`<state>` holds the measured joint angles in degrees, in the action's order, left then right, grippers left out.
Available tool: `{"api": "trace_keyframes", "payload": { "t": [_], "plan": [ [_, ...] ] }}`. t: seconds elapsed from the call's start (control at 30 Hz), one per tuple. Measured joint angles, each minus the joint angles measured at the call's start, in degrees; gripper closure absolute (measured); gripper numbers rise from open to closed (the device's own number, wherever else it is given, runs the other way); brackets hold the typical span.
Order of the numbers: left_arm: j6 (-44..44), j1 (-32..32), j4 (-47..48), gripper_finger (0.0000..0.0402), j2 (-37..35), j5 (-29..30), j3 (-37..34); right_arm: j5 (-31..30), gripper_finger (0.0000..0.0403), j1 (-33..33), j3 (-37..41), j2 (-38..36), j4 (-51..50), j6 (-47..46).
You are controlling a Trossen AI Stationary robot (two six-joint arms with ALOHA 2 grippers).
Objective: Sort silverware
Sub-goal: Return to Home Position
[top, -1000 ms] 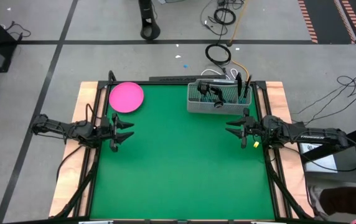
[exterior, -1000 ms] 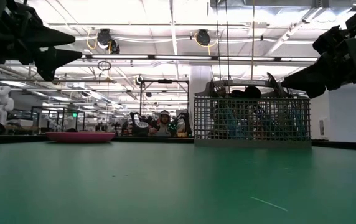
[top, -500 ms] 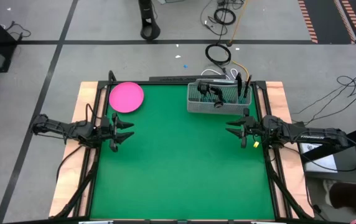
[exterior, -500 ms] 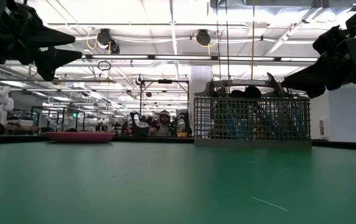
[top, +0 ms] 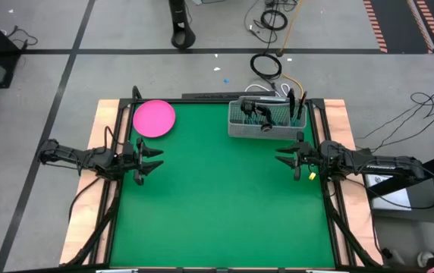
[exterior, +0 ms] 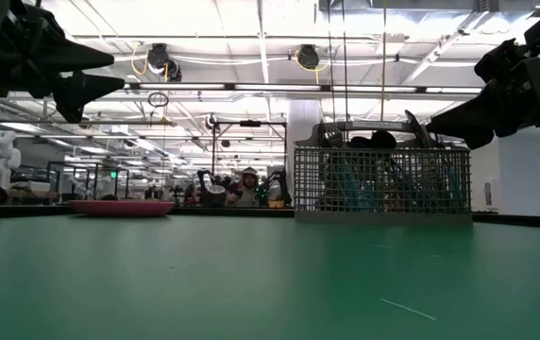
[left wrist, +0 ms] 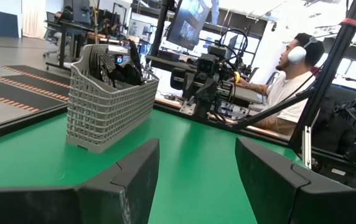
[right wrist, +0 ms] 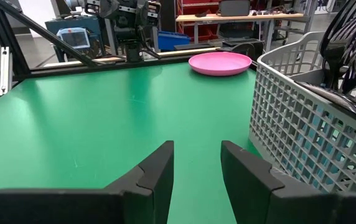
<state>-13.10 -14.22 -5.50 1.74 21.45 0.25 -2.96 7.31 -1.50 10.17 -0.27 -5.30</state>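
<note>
From the high view, nothing on the table differs from a second ago: both arms sit where they were, the left gripper point(top: 150, 159) at the left edge of the green table point(top: 217, 205) and the right gripper point(top: 287, 158) at the right edge. Only something brown at the near right corner of the floor has gone. I judge the sorting finished and the arms parked. The silverware point(top: 260, 113) stands in the gray basket point(top: 266, 129) at the far right, and the pink plate point(top: 154, 118) at the far left is bare.

In the low view, both grippers hang above the mat, touching nothing. I see no cutlery loose on the green, and blue handles show through the basket mesh.

The left wrist view shows its fingers point(left wrist: 131, 180) spread wide with only mat between them.

In the right wrist view the fingers point(right wrist: 156, 171) are parted more narrowly, empty, with the basket just beside them.
</note>
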Motion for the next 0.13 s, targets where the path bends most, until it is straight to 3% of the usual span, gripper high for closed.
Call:
{"api": "trace_keyframes", "payload": {
  "t": [0.13],
  "plan": [
    [0.0,0.0,0.0,0.0189,0.0,0.0,0.0,0.0,0.0280,0.0,0.0,0.0,0.0,0.0]
  ]
}}
